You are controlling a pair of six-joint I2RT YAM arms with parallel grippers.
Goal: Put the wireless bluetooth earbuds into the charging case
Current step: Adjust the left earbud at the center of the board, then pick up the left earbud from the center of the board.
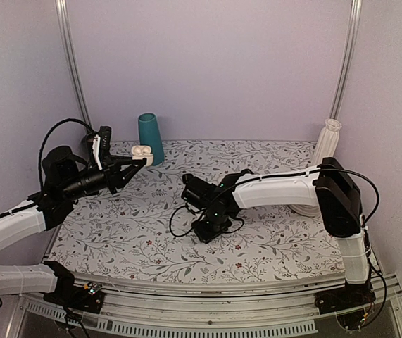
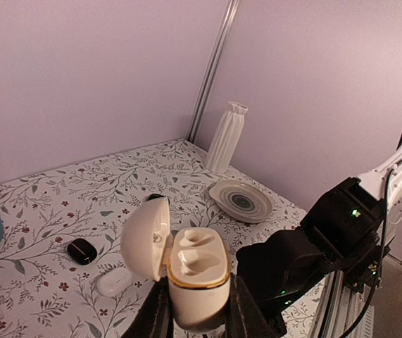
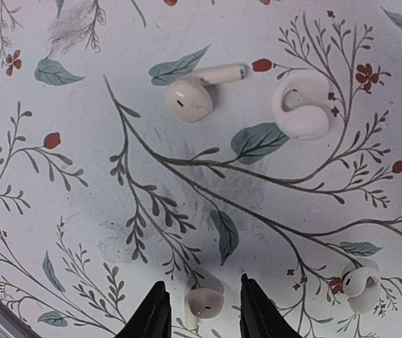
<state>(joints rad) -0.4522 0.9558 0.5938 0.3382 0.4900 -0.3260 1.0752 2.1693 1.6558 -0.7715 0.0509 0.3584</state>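
Straddling one earbud (image 3: 203,304) lying on the worktop (image 3: 81,211), right claw (image 3: 203,285) is open, fingers clear either side; left claw (image 2: 199,317) grips the lid-open charging case (image 2: 197,271) aloft, rear-left of it.
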